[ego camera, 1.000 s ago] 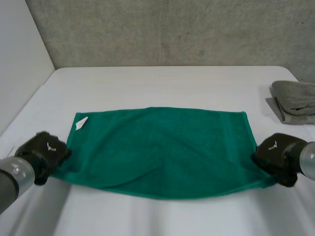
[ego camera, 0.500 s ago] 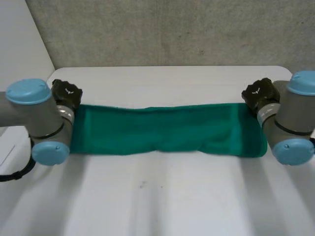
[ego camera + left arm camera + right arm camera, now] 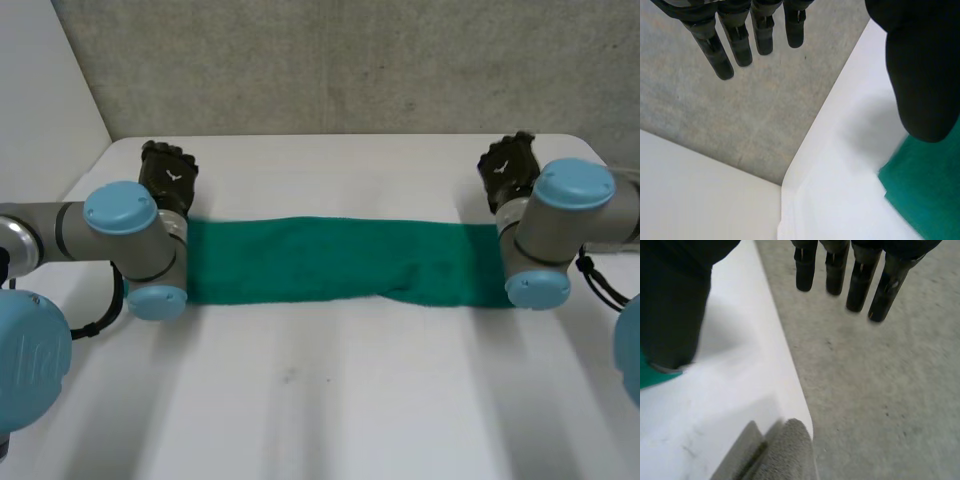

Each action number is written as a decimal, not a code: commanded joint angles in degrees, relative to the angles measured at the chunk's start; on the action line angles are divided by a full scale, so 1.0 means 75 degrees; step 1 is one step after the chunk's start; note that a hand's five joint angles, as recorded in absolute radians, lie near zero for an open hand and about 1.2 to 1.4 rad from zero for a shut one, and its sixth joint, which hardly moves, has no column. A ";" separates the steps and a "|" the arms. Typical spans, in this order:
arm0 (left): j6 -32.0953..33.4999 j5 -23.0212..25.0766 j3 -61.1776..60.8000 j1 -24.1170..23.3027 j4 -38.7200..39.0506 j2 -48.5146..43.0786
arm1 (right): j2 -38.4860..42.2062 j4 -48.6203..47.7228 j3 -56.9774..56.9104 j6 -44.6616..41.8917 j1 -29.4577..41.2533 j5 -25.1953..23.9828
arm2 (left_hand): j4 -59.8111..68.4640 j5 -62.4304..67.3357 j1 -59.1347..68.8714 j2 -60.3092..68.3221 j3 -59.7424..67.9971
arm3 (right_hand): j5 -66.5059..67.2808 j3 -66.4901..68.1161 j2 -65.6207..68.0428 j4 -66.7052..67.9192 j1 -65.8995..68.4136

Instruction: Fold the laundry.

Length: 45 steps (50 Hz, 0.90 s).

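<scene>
Fingers of the left hand and fingers of the right hand are straight, spread apart from the thumbs and holding nothing.

White table stands against a rough grey concrete wall, with a plain white wall on the robot's left. On it the green towel lies flat as a narrow folded band. Its long axis runs straight across from left to right, and its short ends reach under the left arm and the right arm. Each hand is just past the towel's far edge at its own end, with its thumb by a towel corner in the wrist views; whether they touch cannot be told. A folded grey cloth lies at the table's edge beyond the right hand.
</scene>
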 commanded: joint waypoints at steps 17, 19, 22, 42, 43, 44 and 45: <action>-0.1751 0.0128 -0.4813 -0.0285 0.0261 0.4036 | -0.3639 0.3103 0.4391 0.3700 -0.1075 -0.2149 | -0.0453 -0.0487 -0.0177 -0.0454 -0.0484 | -0.0392 -0.0284 -0.0171 -0.0372 0.0286; -0.1903 0.0128 -0.4954 -0.0297 0.0261 0.4036 | -0.3639 0.2644 0.4662 0.3689 -0.1087 -0.2173 | -0.0453 -0.0487 -0.0177 -0.0454 -0.0484 | 0.0237 0.0345 0.0458 0.0257 0.0915; -0.1974 0.0128 -0.5025 -0.0308 0.0261 0.3966 | -0.3499 0.1940 0.4956 0.3689 -0.1122 -0.2219 | -0.0453 -0.0487 -0.0177 -0.0454 -0.0484 | 0.1069 0.1177 0.1290 0.1089 0.1747; -0.1986 0.0128 -0.5095 -0.0355 0.0249 0.3930 | -0.2549 0.0790 0.4828 0.3607 -0.1321 -0.2325 | -0.0453 -0.0487 -0.0177 -0.0454 -0.0484 | 0.8239 0.8347 0.8460 0.8259 0.8917; -0.1986 0.0128 -0.5107 -0.0355 0.0249 0.3930 | -0.2607 0.0814 0.4828 0.3584 -0.1356 -0.2325 | -0.0453 -0.0487 -0.0177 -0.0454 -0.0484 | 0.8239 0.8347 0.8460 0.8259 0.8917; -0.1986 0.0128 -0.5107 -0.0355 0.0249 0.3930 | -0.2689 0.0825 0.4851 0.3572 -0.1403 -0.2325 | -0.0453 -0.0487 -0.0177 -0.0454 -0.0484 | 0.8239 0.8347 0.8460 0.8259 0.8917; -0.1986 0.0128 -0.5107 -0.0367 0.0249 0.3930 | -0.2852 0.0837 0.4921 0.3548 -0.1496 -0.2336 | -0.0453 -0.0487 -0.0177 -0.0454 -0.0484 | 0.8239 0.8347 0.8460 0.8259 0.8917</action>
